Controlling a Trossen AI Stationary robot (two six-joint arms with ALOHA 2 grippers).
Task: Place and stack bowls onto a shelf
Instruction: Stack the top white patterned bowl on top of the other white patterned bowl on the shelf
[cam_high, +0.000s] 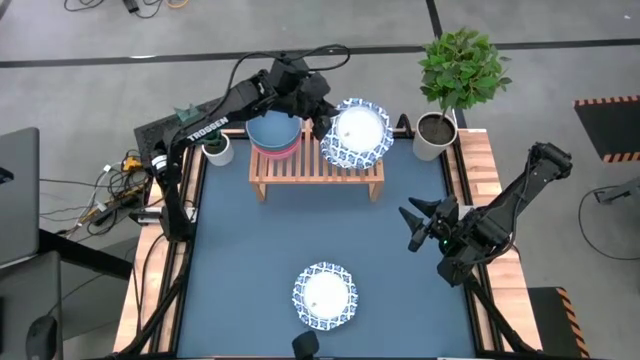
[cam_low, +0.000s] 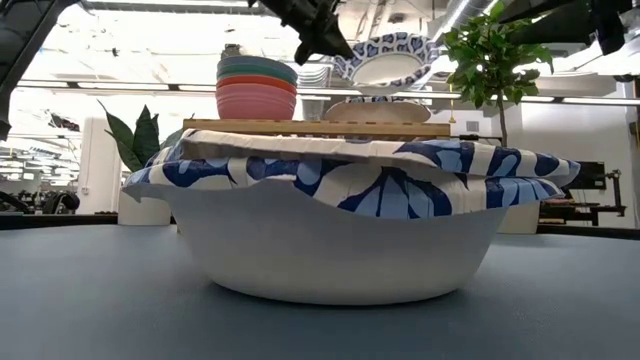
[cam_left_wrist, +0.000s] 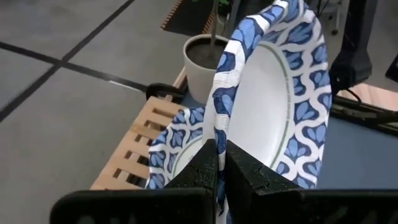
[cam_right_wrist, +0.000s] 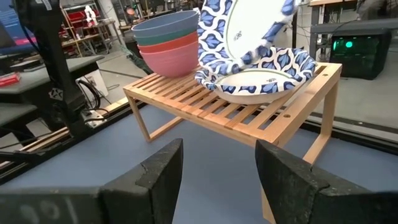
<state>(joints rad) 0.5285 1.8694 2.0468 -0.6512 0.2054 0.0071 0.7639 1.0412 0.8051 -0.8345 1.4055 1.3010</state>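
Note:
A light-wood shelf (cam_high: 316, 168) stands at the table's far side. On its left end sits a stack of four bowls (cam_high: 275, 133), grey-blue on teal on red on pink. On its right end rests a white bowl with a blue patterned rim (cam_right_wrist: 264, 73). Over it a second patterned bowl (cam_right_wrist: 245, 25) stands steeply tilted, with my left gripper (cam_left_wrist: 221, 171) shut on it. A third patterned bowl (cam_high: 325, 295) sits on the blue table near the front edge. My right gripper (cam_high: 420, 222) hovers open over the table's right side, touching nothing. My left gripper pinches the tilted bowl's rim (cam_left_wrist: 216, 134) between its two fingers, one inside the bowl and one outside. The fingers come from the far left, slanting a little downward. The bowl stands tilted above the bowl on the shelf; I cannot tell whether its lower rim touches it.
A white pot with a leafy plant (cam_high: 437, 135) stands just right of the shelf, and a small white pot (cam_high: 217, 150) stands just left of it. Open blue tabletop (cam_high: 260, 250) lies between the shelf and the front bowl.

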